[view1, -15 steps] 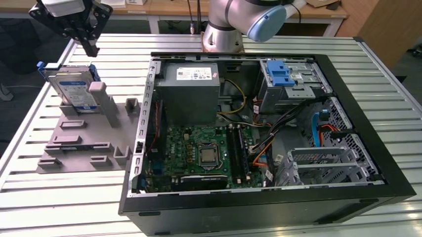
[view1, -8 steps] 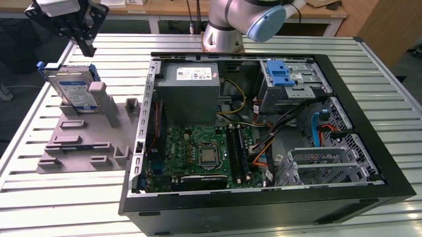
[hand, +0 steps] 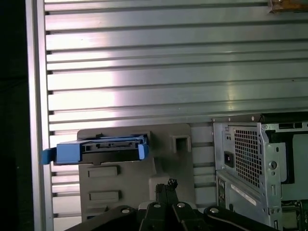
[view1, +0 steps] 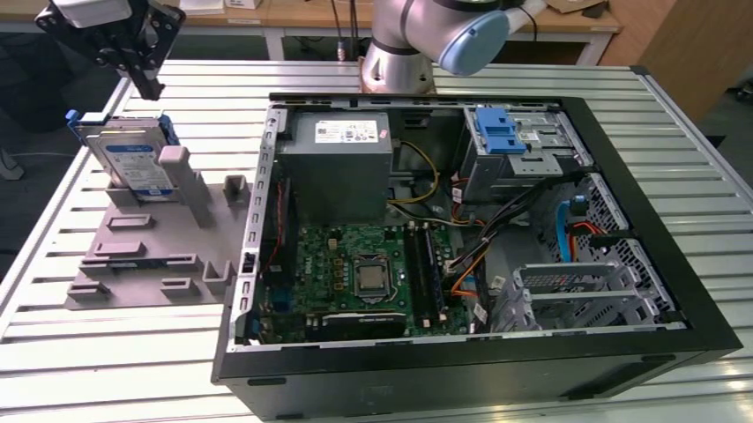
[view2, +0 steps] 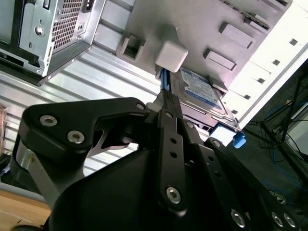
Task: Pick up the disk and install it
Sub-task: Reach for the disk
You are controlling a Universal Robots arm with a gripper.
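The disk [view1: 127,159], a silver drive with a white-and-blue label in a blue bracket, stands on edge in a grey holder plate [view1: 141,264] on the exterior view's left. My gripper [view1: 150,86] hangs just above and behind its top edge, shut with nothing in it and apart from the disk. In the first wrist view the disk [hand: 98,148] shows edge-on beyond the closed gripper [hand: 168,185]. In the second wrist view the gripper [view2: 166,103] points toward the disk [view2: 202,89] lying against the holder plate [view2: 192,29].
An open black computer case [view1: 471,379] lies on the slatted aluminium table [view1: 118,370], to the exterior view's right of the holder. Inside are a grey power supply [view1: 341,167], a green motherboard [view1: 359,273], cables and a drive bay with a blue latch [view1: 500,132].
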